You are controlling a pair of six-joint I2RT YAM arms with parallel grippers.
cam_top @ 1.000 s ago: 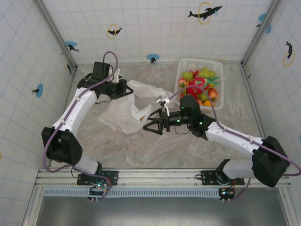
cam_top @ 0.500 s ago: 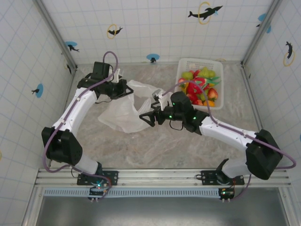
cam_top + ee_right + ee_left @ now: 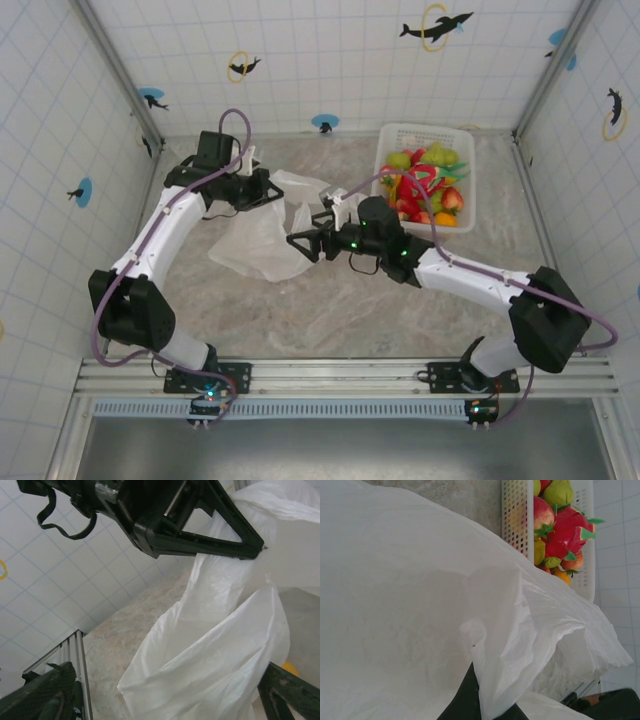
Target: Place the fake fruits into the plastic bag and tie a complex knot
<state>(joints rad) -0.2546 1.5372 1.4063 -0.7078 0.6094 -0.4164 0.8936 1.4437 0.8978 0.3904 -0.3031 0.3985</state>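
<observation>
The left jaws are pinched shut on the far upper edge of the plastic bag (image 3: 262,235) and hold that rim up off the tabletop (image 3: 330,310), left of centre. The rest of the bag lies crumpled below it. The right jaws stand wide apart at the bag's right side. In the right wrist view, loose film shows between the two fingers (image 3: 45,695), ungripped. The fake fruits (image 3: 425,180) are heaped in the white basket (image 3: 425,127) at the far right, apart from the bag.

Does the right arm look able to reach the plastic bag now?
Probably yes: the open right gripper sits right at the plastic bag, nothing between them, while the left gripper holds it up.
</observation>
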